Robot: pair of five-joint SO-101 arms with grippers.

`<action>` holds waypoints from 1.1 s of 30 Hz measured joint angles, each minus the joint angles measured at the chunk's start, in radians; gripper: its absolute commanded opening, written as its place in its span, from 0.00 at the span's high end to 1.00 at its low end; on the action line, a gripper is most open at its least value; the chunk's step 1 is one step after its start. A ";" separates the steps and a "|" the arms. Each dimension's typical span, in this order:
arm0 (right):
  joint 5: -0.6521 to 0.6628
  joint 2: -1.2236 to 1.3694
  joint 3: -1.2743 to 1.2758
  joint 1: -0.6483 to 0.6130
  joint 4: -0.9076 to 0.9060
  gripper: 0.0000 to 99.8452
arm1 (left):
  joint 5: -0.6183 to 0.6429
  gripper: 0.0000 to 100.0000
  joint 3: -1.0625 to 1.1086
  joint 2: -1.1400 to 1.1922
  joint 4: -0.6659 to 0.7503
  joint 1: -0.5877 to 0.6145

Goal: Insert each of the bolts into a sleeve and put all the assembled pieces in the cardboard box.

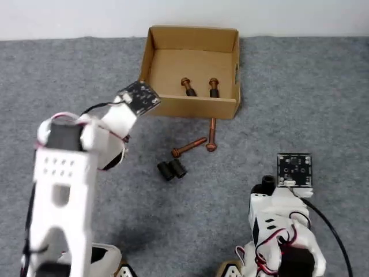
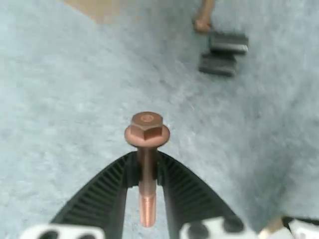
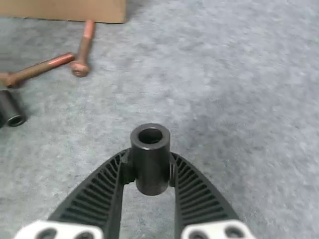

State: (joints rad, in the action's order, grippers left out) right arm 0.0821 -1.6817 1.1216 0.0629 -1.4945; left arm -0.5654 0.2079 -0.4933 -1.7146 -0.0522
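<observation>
**Bolt and sleeve held, two assemblies boxed**

The left gripper [image 2: 146, 165] has ribbed black plastic fingers, closed narrowly around the shank of a copper-coloured hex-flange metal bolt [image 2: 147, 132]. It sits above the fuzzy grey cloth table cover [image 1: 323, 98], near the left front corner of the open brown cardboard box [image 1: 190, 107].

Inside the box, against its front wall, lie two copper bolts already seated in dark sleeves [image 1: 188, 86] [image 1: 214, 88].

In front of the box lies a loose copper bolt [image 1: 212, 134], its threaded tip just beside the front wall. A second loose bolt [image 1: 189, 147] lies slanted beside it. Farther from the box, two short black metal tube sleeves [image 1: 172, 168] lie side by side.

Well in front of the box's right side, the right gripper [image 3: 149, 168] clamps a smooth black cylindrical sleeve [image 3: 150, 144], open bore facing up.
</observation>
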 measured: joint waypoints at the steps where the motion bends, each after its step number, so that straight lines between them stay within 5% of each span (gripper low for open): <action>1: 0.000 0.000 0.000 -0.003 0.000 0.99 | 0.003 0.99 0.003 -0.034 0.003 0.000; 14: -0.209 0.000 0.000 -0.103 0.011 0.99 | 0.338 1.00 0.279 -0.413 0.262 0.069; 21: -0.227 0.000 0.000 -0.212 0.124 0.99 | 0.367 1.00 0.552 -0.769 0.371 0.071; 33: -0.227 0.009 0.080 -0.560 0.325 0.99 | 0.549 1.00 0.902 -1.306 0.594 -0.015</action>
State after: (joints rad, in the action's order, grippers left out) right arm -0.1450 -1.6724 1.2014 -0.4971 -1.1692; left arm -0.0161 1.1101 -1.7990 -1.1208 -0.0675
